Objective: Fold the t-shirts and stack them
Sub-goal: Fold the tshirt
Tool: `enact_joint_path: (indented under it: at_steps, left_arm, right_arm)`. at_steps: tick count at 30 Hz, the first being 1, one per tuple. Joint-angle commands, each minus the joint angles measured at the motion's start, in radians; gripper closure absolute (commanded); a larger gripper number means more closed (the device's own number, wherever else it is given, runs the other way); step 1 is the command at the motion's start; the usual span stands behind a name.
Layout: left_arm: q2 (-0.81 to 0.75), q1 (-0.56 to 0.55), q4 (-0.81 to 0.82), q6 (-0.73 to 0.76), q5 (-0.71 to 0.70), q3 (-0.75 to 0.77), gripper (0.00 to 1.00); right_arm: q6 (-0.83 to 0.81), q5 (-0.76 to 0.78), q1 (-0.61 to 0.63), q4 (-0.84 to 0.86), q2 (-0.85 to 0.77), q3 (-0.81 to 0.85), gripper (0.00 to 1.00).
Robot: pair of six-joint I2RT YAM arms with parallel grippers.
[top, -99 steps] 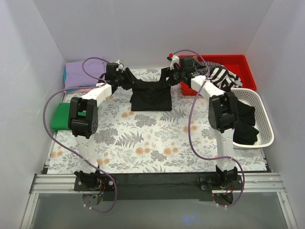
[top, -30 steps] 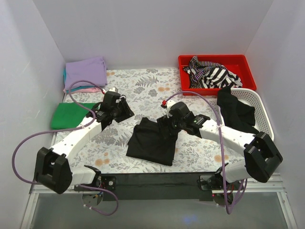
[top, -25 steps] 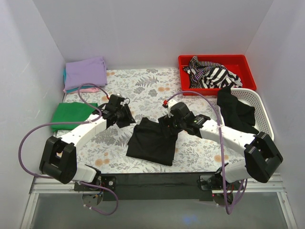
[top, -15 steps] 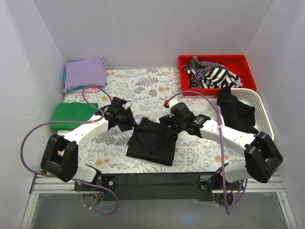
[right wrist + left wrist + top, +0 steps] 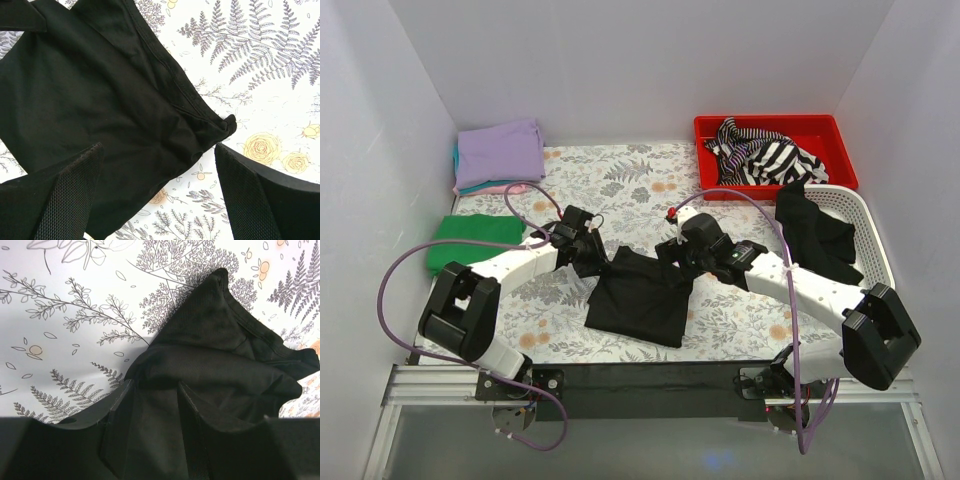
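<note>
Now flat on the floral worktop (image 5: 620, 185), toward the near middle and between the two arms: the black t-shirt (image 5: 638, 300). Folded into a packet with sides nearly equal, so no telling a long axis. Turned slightly, far edge facing both grippers, near edge swung a little toward the left arm's base.

At its far left corner, the left gripper (image 5: 597, 256), low on the cloth. From the left wrist, black fabric against the black of the gripper; cannot tell jaws pinching from jaws apart. At the far right corner, the right gripper (image 5: 672, 265), jaws spread wide in the right wrist view, fingers (image 5: 65, 195) one to each side of a rumpled hem.

Against one second ago: same lie for the shirt, same spot for the right gripper, but the left gripper brought in from just off the cloth. Against three seconds ago: no longer at the far side.

At far right, a red bin (image 5: 820, 128) holding a striped garment (image 5: 765, 155). Just nearer, a white basket (image 5: 878, 255) holding dark clothing (image 5: 815, 235), part draped over its left rim. At far left, a lavender t-shirt (image 5: 500, 150), folded; nearer along the left edge, a green t-shirt (image 5: 470, 228), folded.
</note>
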Motion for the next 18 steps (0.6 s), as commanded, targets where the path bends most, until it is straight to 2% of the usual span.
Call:
enact_joint_path:
  at_steps: [1,10,14,15,18]
  left_arm:
    - [-0.006,-0.005,0.021,0.007,-0.051,0.024,0.62]
    - [0.026,-0.003,0.042,0.011,-0.075,0.032,0.63]
    - [0.038,-0.003,0.088,0.01,-0.054,0.021,0.76]
    - [0.043,-0.005,0.094,0.008,-0.046,0.021,0.87]
    - [0.052,-0.005,0.1,0.01,-0.031,0.025,1.0]
  right_arm:
    - [0.018,-0.021,-0.003,0.032,-0.016,0.001,0.04]
    - [0.015,-0.054,-0.001,0.046,0.01,0.001,0.04]
    - [0.016,-0.068,-0.001,0.054,0.029,0.001,0.04]
    - [0.018,-0.069,-0.003,0.054,0.032,0.0,0.04]
    - [0.021,-0.077,-0.003,0.062,0.035,-0.005,0.04]
